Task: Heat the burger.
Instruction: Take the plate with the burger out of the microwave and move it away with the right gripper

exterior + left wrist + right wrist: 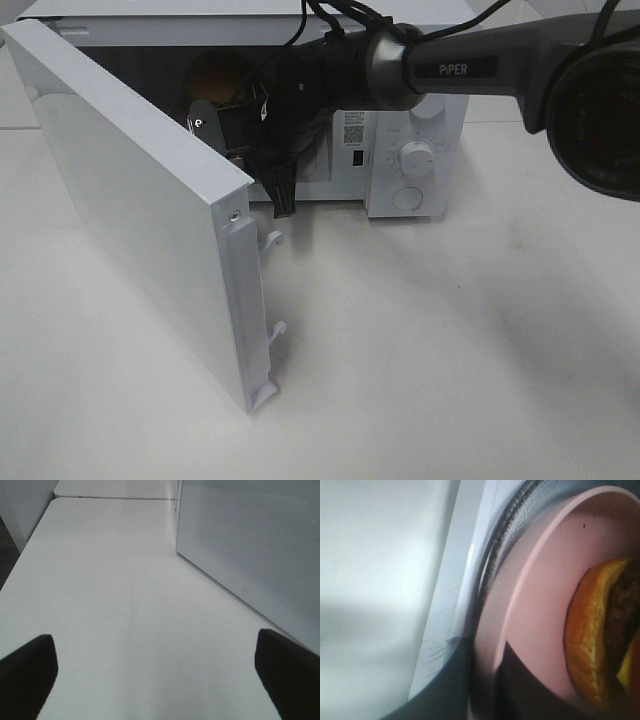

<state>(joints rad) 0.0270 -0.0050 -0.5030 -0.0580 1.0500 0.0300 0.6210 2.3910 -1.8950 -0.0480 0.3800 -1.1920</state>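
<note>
Ext high: white microwave (415,150) at top centre of frame, door (140,190) swung open toward lower left. Right arm (450,70) reaches in from upper right, its gripper (225,120) inside the cavity; burger (220,75) just visible as a brownish dome behind it.

L wrist: left gripper (160,675) over bare white table (110,595), jaws spread wide, nothing between; door panel at right of frame.

R wrist: pink plate (540,605) on the glass turntable (505,530), burger on it at right edge. Right jaws on plate rim; clamped or not, can't tell.
</note>
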